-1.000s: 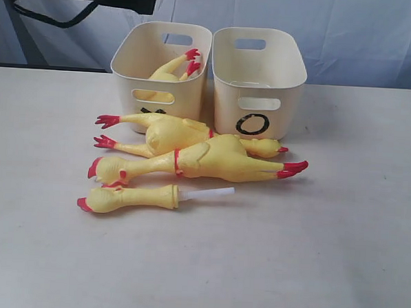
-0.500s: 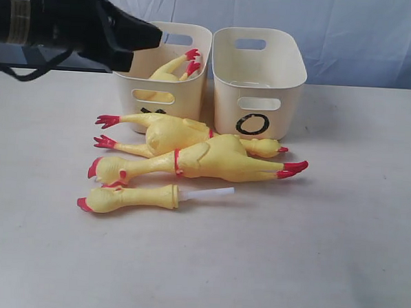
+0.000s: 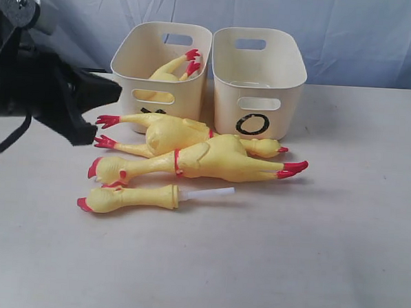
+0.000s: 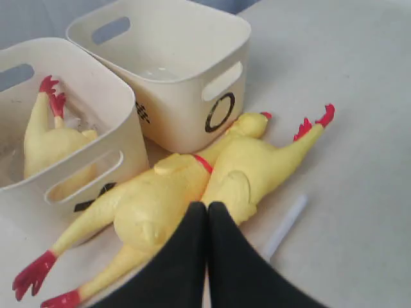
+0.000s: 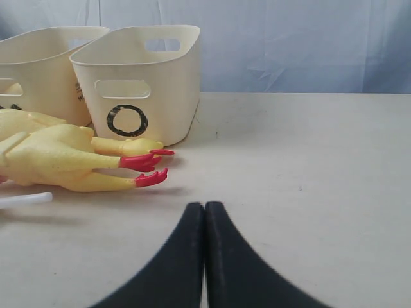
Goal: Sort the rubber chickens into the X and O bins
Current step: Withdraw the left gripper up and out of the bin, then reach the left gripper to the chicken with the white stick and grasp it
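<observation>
Two whole rubber chickens lie side by side before the bins, one behind point(image 3: 172, 131) and one in front point(image 3: 219, 160). A neck piece with a white tube point(image 3: 131, 197) lies nearest the front. Another chicken point(image 3: 170, 69) rests inside the X bin point(image 3: 127, 64), left of the O bin point(image 3: 226, 93). My left gripper point(image 3: 112, 92) is shut and empty, hovering at the left by the red feet. In its wrist view the left gripper point(image 4: 207, 206) is just above the two bodies point(image 4: 154, 205). My right gripper point(image 5: 204, 206) is shut and empty over bare table, right of the chicken feet point(image 5: 151, 176).
The bins stand against a blue cloth backdrop point(image 3: 363, 38) at the table's far edge. The O bin's point(image 4: 221, 112) inside shows nothing in it. Bare table point(image 3: 340, 223) stretches to the right and front of the chickens.
My left arm has come down from the upper left, past the X bin's corner, to the level of the chickens' feet. The chickens and bins have not moved.
</observation>
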Robot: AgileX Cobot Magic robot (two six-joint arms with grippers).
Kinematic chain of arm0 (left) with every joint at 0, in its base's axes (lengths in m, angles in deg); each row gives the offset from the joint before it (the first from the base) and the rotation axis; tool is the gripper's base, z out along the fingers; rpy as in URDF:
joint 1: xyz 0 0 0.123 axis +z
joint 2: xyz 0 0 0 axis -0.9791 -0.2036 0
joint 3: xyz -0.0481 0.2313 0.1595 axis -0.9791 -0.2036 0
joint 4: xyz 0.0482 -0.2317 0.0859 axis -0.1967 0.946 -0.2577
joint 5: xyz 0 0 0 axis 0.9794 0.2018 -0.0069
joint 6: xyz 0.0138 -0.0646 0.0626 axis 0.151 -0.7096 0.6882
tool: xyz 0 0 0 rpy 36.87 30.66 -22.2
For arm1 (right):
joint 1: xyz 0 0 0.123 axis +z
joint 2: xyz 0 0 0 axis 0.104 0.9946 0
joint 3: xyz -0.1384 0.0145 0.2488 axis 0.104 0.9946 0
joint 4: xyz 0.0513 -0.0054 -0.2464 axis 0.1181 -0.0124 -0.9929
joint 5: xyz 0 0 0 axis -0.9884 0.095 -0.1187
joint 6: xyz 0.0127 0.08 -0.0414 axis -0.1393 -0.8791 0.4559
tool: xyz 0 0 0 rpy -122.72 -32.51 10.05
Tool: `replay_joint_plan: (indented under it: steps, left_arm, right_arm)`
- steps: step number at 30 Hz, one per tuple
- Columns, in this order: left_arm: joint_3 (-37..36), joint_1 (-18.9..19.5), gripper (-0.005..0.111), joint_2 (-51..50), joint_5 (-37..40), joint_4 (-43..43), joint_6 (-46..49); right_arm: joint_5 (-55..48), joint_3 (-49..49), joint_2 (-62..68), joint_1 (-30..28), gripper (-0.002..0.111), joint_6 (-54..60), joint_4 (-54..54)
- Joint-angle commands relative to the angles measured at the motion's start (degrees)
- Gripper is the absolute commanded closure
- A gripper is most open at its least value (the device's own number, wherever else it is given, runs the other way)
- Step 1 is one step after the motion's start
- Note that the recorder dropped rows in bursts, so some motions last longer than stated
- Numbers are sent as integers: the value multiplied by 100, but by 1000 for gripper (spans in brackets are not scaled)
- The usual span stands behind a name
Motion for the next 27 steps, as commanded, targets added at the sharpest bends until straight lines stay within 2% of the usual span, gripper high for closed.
replay_joint_plan:
  steps: [1, 8, 14, 16, 19, 25, 27]
  left_arm:
    - [-561, -23, 107, 74, 43, 40, 632]
    - [-1345, -33, 107, 74, 922, 40, 1285]
    - [-1597, -402, 106, 37, 1397, 40, 1984]
    - [-1620, -482, 103, -75, 1397, 40, 2103]
    - [-1620, -543, 94, -309, 1508, 40, 2243]
    - [-1620, -543, 58, -801, 1562, 40, 2742]
    - [-1609, -543, 51, -952, 1761, 40, 2799]
  right_arm:
    - [35, 20, -30, 28, 109, 25, 1]
    - [35, 20, -30, 28, 109, 25, 1]
    - [35, 20, -30, 28, 109, 25, 1]
    - [35, 20, -30, 28, 109, 25, 1]
    - [35, 20, -30, 28, 109, 25, 1]
    - [35, 20, -30, 28, 109, 25, 1]
    - [35, 20, -30, 28, 109, 25, 1]
